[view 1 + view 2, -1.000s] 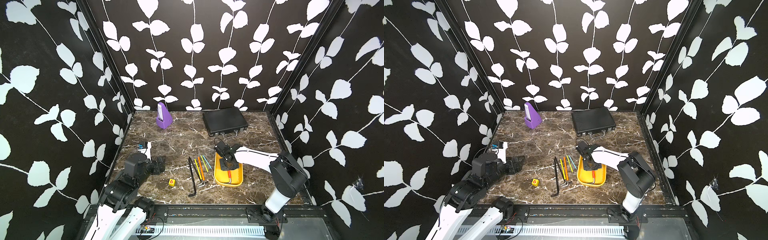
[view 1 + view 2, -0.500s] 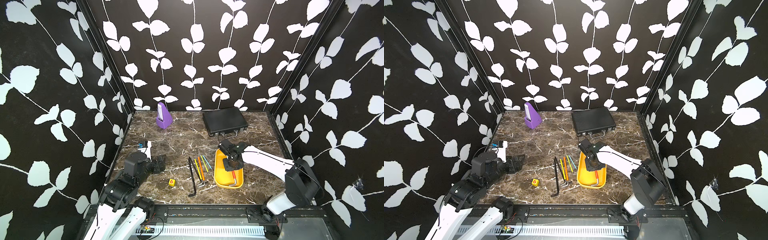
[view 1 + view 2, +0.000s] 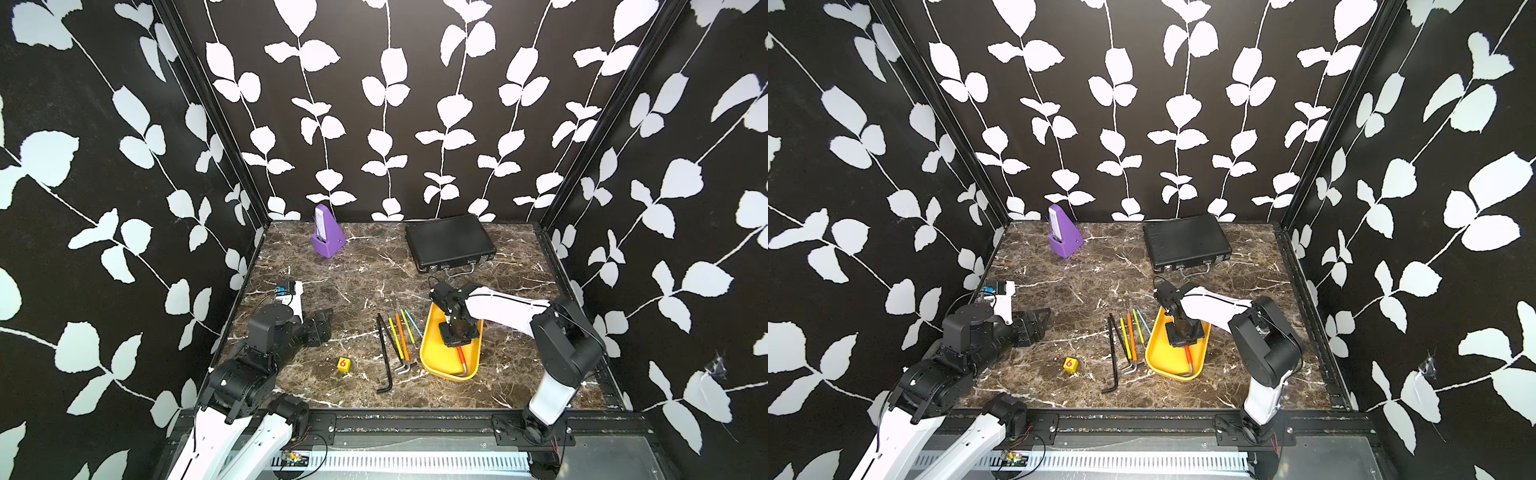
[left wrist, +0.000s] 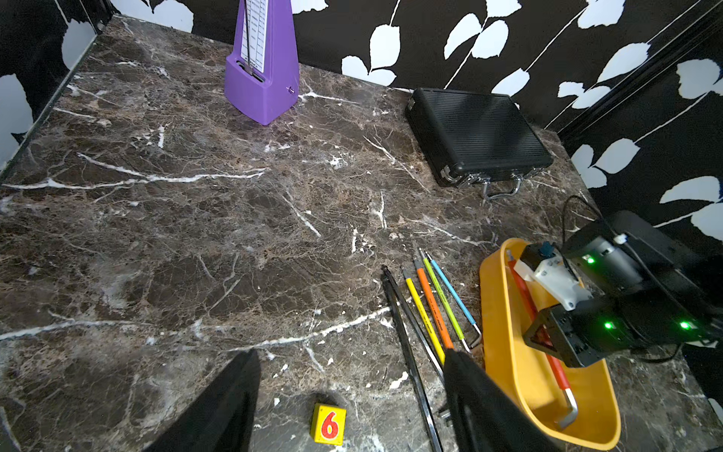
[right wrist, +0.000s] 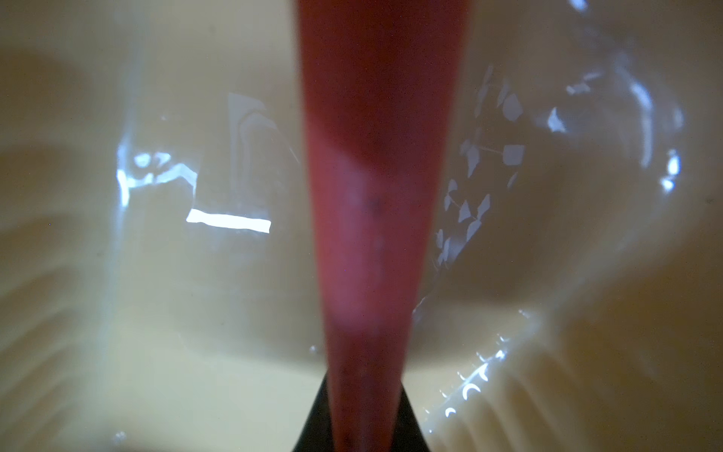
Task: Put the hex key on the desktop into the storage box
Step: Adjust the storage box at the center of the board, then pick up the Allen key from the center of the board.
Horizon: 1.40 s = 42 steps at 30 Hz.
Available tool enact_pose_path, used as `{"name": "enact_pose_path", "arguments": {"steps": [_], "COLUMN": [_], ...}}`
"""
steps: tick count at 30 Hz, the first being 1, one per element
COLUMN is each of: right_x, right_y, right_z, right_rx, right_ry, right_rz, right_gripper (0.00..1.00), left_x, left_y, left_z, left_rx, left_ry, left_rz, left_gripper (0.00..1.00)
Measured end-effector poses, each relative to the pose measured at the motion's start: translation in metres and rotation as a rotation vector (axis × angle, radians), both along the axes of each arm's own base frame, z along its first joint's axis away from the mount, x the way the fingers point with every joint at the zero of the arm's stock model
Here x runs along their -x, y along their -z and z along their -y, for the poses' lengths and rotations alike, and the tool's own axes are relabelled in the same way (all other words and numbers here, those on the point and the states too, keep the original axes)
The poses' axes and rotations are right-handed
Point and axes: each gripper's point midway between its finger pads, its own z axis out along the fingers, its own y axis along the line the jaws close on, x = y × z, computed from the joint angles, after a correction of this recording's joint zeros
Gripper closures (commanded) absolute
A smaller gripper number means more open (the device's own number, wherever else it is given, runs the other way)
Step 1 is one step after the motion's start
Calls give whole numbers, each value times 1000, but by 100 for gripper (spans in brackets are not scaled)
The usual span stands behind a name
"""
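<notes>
A red-sleeved hex key (image 3: pixel 461 358) (image 3: pixel 1188 355) (image 4: pixel 524 291) lies lengthwise inside the yellow storage box (image 3: pixel 428 353) (image 3: pixel 1154 353) (image 4: pixel 497 332). My right gripper (image 3: pixel 456 338) (image 3: pixel 1183 338) (image 4: pixel 547 344) is down in the box, shut on the key's shaft. The right wrist view shows that red shaft (image 5: pixel 371 235) between the dark jaws, just over the box floor (image 5: pixel 156 313). Several more hex keys (image 3: pixel 402 336) (image 3: pixel 1130 336) (image 4: pixel 430 309), black and coloured, lie on the desktop (image 3: pixel 353 282) left of the box. My left gripper (image 3: pixel 322 328) (image 3: pixel 1038 324) (image 4: pixel 352 356) rests open and empty at the left.
A purple metronome (image 3: pixel 326 235) stands at the back left. A black briefcase (image 3: pixel 449 243) lies at the back right, behind the box. A small yellow die (image 3: pixel 343 364) (image 4: pixel 329 424) sits near the front, left of the black hex key. Patterned walls enclose three sides.
My right gripper has dropped lower into the storage box with the red hex key, shifting slightly toward the front, and its elbow has swung. The left arm has stayed put.
</notes>
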Motion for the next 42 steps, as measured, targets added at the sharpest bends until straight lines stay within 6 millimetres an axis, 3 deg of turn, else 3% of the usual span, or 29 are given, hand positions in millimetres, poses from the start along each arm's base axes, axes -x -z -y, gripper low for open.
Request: {"name": "enact_pose_path", "arguments": {"steps": [7,11,17,23,27,30,34,37,42], "right_x": [-14,-19,-27,-33,-39,-36,-19,-2,21], "right_y": [0,-1,-9,-20,-53,-87,-110,-108,-75], "right_z": [0,3,15,19,12,-7,-59,-105,-159], "right_rx": [-1,19,73,89,22,-49,-130,-156,-132], "right_ry": [4,-8,-53,-80,-79,-107,-207,-283,-343], "right_rz": [1,18,68,108,212,305,361,350,290], "right_gripper": [98,69,47,46,48,51,55,57,64], "left_x": [0,-1,-2,-3,-3,-4,-2,3,14], "left_y": [-1,0,1,0,0,0,4,4,1], "left_z": [0,1,1,1,0,-2,-11,-20,-33], "left_rx": [1,-1,-3,-2,-5,-12,-38,-49,-56], "left_ry": [0,0,0,0,-5,-16,-53,-88,-135], "left_rz": [3,-1,-6,-2,-1,1,-6,-3,9], "left_gripper": [26,25,25,25,25,25,25,26,25]}}
